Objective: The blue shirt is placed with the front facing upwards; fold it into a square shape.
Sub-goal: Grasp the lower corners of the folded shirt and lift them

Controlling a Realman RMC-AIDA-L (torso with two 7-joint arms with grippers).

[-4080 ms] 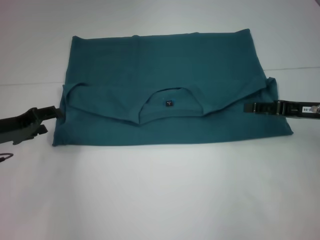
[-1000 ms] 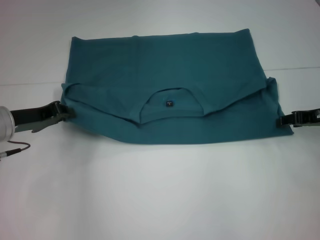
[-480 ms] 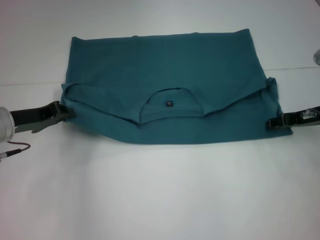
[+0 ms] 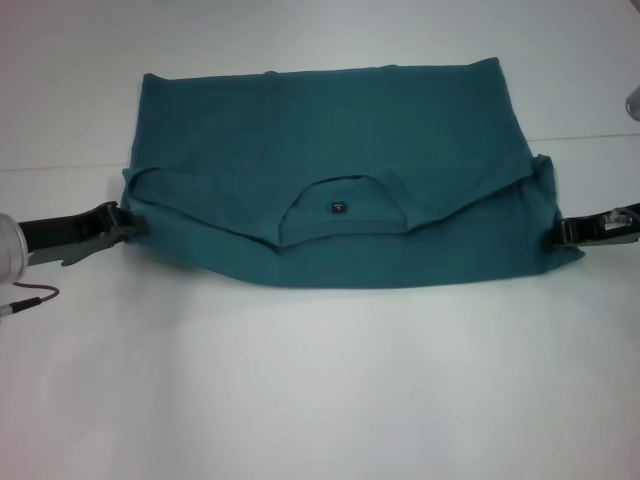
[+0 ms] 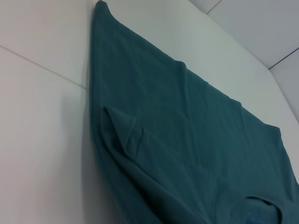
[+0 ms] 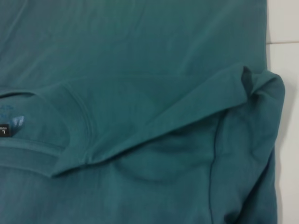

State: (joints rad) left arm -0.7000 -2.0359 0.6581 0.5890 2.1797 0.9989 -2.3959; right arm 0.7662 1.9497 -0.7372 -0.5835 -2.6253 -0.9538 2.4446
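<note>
1. White counter (image 4: 320, 380) fills your head view, with a thin seam line running across it behind the garment.
2. You have the blue shirt (image 4: 330, 140) lying flat across the middle of the counter, partly folded: the collar half is turned down over the body, so the round collar (image 4: 345, 208) with its small black neck label (image 4: 339, 207) sits near the centre, facing you.
3. No print shows on the upward surface.
4. Your left claw (image 4: 128, 224) reaches in from the left edge of the head view and meets the shirt's left side where the folded layer ends; its tips look pressed together on the fabric edge there, though the contact itself is too small to confirm.
5. Your right claw (image 4: 560, 232) comes in from the right and touches the shirt's right side low down; you cannot tell whether its fingers are apart or together.
6. From the right wrist view you see the folded sleeve edge (image 6: 243, 79) bunched over the lower layer.
</note>
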